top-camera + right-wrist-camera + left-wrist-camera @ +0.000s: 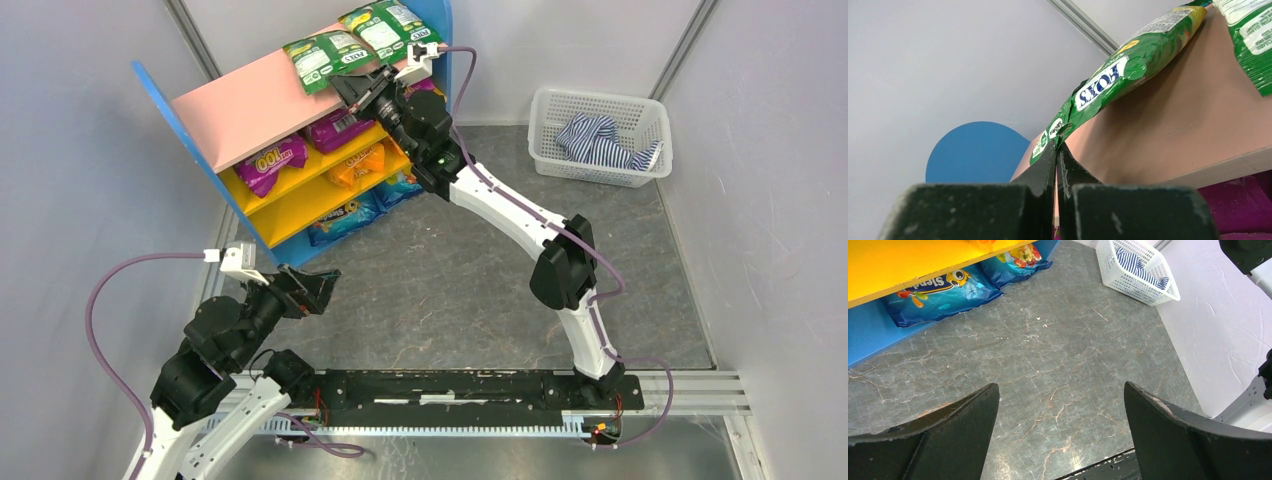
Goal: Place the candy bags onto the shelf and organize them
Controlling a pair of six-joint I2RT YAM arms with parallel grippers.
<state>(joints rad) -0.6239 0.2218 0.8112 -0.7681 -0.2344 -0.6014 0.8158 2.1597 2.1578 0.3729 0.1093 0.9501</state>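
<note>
Right wrist view: the green candy bag (pixel 1108 85) lies on the shelf's (pixel 1173 125) pink top board near its front edge, corner pinched in my closed right hand (pixel 1058 147). My left hand (pixel 1060 386) hangs wide, empty, over the tabletop (pixel 1058 340).

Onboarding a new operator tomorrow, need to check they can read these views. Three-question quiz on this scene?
1. True or false: the left gripper holds a bag.
2. The right gripper is shut on the corner of a bag on top of the shelf. Its colour? A purple, B green, C orange.
3. Fill in: the striped cloth lies in the white ____.
Key: 1 false, its jaws stand open and empty. 2 B. 3 basket.
</note>
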